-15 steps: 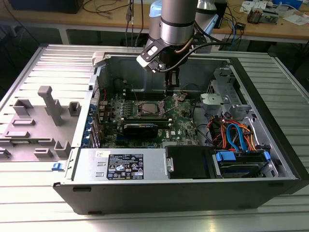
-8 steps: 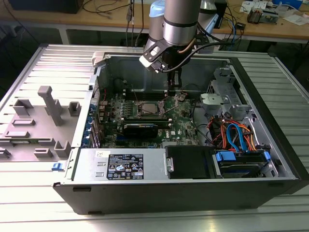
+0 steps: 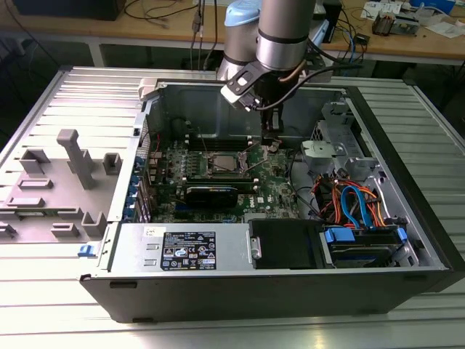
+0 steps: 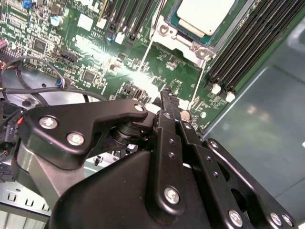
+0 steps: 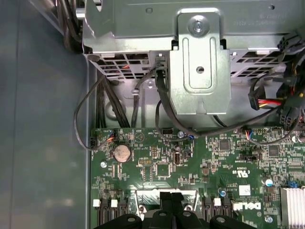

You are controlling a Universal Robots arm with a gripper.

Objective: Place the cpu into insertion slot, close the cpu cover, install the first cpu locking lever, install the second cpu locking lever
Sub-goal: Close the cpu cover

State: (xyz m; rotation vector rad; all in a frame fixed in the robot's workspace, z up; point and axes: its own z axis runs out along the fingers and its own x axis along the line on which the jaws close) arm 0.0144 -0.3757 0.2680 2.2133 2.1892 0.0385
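The cpu lies with its pale metal top up in the insertion slot on the green motherboard. The silver cpu cover lies flat around it. Two thin wire locking levers run out from the socket's corners over the board. My gripper hangs inside the case just to the exterior view's right of the socket, low over the board. Its black fingers are pressed together, with nothing seen between them, and the tip is beside one lever's free end. The fingers also show in the first wrist view.
Black memory slots flank the socket. A metal drive cage with cables stands to the exterior view's right. A dark card and the power supply sit nearer the front. A grey fixture lies outside the case.
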